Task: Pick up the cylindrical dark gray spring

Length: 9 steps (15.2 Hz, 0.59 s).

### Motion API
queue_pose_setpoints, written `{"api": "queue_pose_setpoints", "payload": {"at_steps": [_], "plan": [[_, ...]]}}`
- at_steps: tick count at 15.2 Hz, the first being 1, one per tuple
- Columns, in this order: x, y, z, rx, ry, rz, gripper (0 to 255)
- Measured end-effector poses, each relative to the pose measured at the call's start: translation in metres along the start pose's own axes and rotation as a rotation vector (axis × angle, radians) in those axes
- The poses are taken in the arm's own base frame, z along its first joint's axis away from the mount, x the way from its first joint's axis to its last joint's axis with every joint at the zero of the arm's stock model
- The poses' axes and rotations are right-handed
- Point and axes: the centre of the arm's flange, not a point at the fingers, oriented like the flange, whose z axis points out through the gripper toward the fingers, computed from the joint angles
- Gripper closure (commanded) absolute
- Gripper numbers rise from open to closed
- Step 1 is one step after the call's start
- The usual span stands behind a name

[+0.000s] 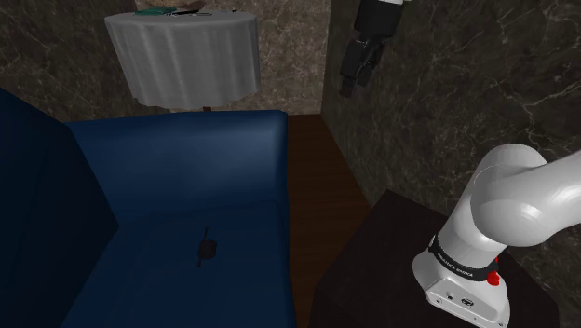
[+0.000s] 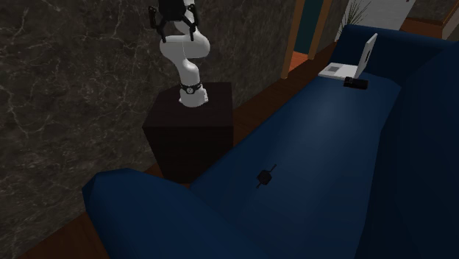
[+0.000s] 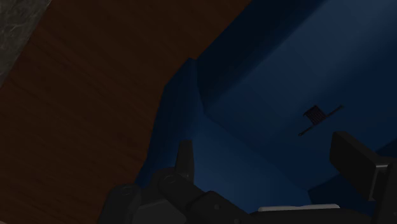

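The dark gray spring is a small coiled cylinder with a thin straight wire sticking out both ends. It lies on the blue sofa seat, near the middle. In the second exterior view the spring sits on the cushion in front of the stand. My black gripper hangs high in the air, far above the sofa and off to the shoulder view's right of the spring. In the wrist view the gripper is open with nothing between its fingers, and the spring lies far beyond them.
The dark box stand sits beside the sofa, with a strip of wooden floor between them. A round table under a white cloth stands behind the sofa. A white laptop and a small black item rest at the sofa's far end. Dark marble walls stand close.
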Motion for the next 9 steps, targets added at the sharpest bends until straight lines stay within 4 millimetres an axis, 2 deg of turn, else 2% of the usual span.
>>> {"api": "queue_pose_setpoints", "payload": {"at_steps": [1, 3, 9], "plan": [[0.0, 0.0, 0.0, 0.0, 0.0, 0.0, 0], [0.005, -0.006, 0.012, -0.002, -0.001, 0.0, 0], [0.037, -0.05, 0.07, -0.014, -0.004, 0.0, 0]]}}
